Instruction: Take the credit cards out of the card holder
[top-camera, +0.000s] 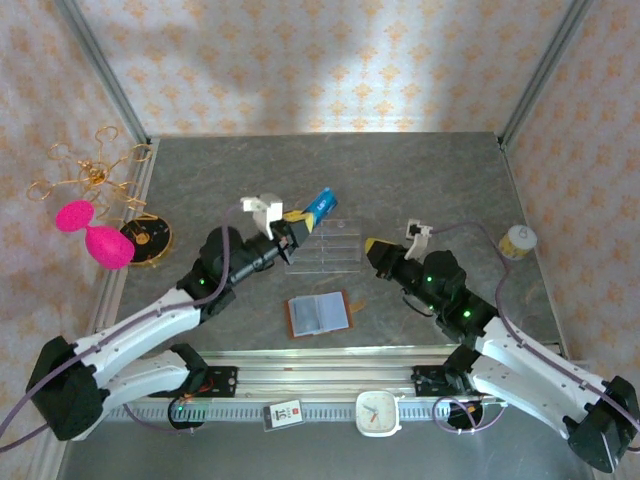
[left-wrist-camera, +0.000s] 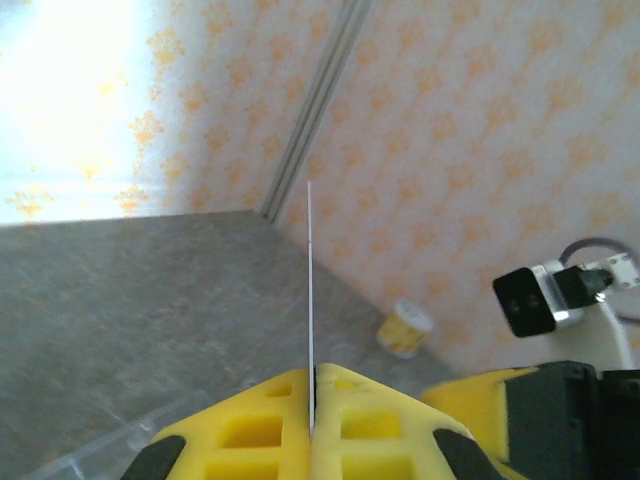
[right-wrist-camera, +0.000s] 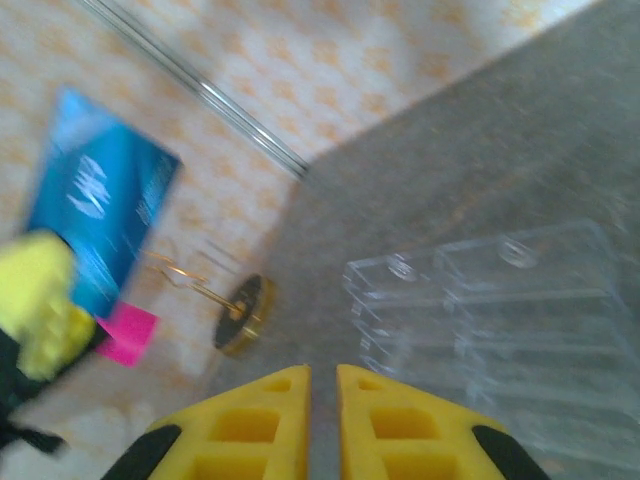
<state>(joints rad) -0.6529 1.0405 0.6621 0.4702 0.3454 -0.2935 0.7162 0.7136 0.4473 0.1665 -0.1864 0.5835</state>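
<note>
1. Fingers of the left gripper were clenched on the blue credit card. They pinched one end, and the card stood raised off the table by the far left corner of the clear tray.
2. The right gripper hung just right of the tray, its fingers barely parted and grasping nothing.
3. The card holder lay open between the arms, on the near side of the tray. Whether a card remained in its pockets could not be told.
4. The card looked light, thin, stiff but springy, and slick. A flat pinch across its faces near a short end seemed safest.
5. Bare table lay open beyond the tray. The tray's walls and the nearby right gripper were the edges to clear.
</note>
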